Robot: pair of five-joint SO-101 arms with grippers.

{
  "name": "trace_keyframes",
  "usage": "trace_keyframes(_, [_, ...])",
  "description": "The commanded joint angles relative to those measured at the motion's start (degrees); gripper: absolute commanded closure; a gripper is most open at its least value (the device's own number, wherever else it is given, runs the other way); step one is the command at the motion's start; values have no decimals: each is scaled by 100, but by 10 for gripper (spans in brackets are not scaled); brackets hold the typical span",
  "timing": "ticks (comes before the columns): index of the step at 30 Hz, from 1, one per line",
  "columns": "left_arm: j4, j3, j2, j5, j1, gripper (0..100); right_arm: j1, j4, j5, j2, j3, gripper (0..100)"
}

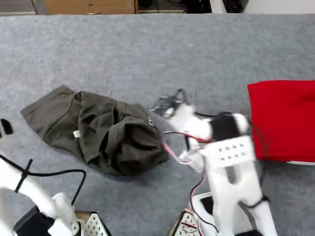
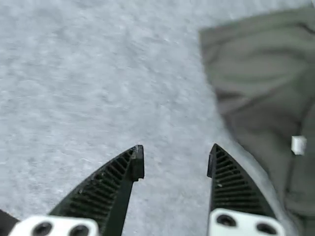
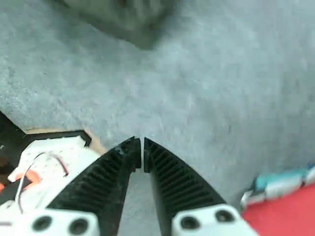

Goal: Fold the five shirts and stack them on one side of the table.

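A crumpled olive shirt lies left of the table's middle, a white tag on it. A folded red shirt rests at the right edge. My right gripper hovers just right of the olive shirt, between the two shirts. In its wrist view the right gripper is shut with nothing in it, over bare grey cloth, with the olive shirt ahead and the red shirt to the side. My left gripper is open above bare table, beside a corner of the olive shirt.
The grey table cover is bare across the back. A teal and white edge peeks out under the red shirt. Both arm bases and loose wires stand at the front edge. A wooden cabinet stands behind the table.
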Motion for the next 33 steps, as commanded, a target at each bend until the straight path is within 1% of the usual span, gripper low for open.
trace_keyframes(1, [-325, -273, 4, -18, -431, 780, -681, -624, -70, 312, -277, 972])
trace_keyframes(6, [-554, 0, -22, -35, -897, 780, -1332, -1644, -26, 857, -277, 972])
trace_keyframes(8, [-686, 211, -40, -35, -1046, 780, -1473, -2110, -18, 1262, -277, 972])
trace_keyframes(13, [-818, 475, -40, -35, -1336, 780, -1103, -3877, 448, 2536, -796, 975])
trace_keyframes(16, [-809, 501, -40, -35, -1442, 780, -936, -4941, 536, 3415, -1552, 975])
trace_keyframes(19, [-809, 501, -40, -35, -1538, 780, -848, -5574, 536, 4365, -2536, 975])
trace_keyframes(21, [-809, 501, -40, -35, -1591, 780, -822, -5442, 536, 4866, -3248, 975])
trace_keyframes(22, [-809, 501, -40, -35, -1626, 780, -769, -5213, 501, 5042, -3600, 975])
trace_keyframes(27, [-818, 501, -22, -35, -1776, 780, -699, -3314, 492, 5288, -4998, 975])
trace_keyframes(33, [-818, 501, -4, -18, -1741, 780, -576, -1336, 492, 5288, -6492, 975])
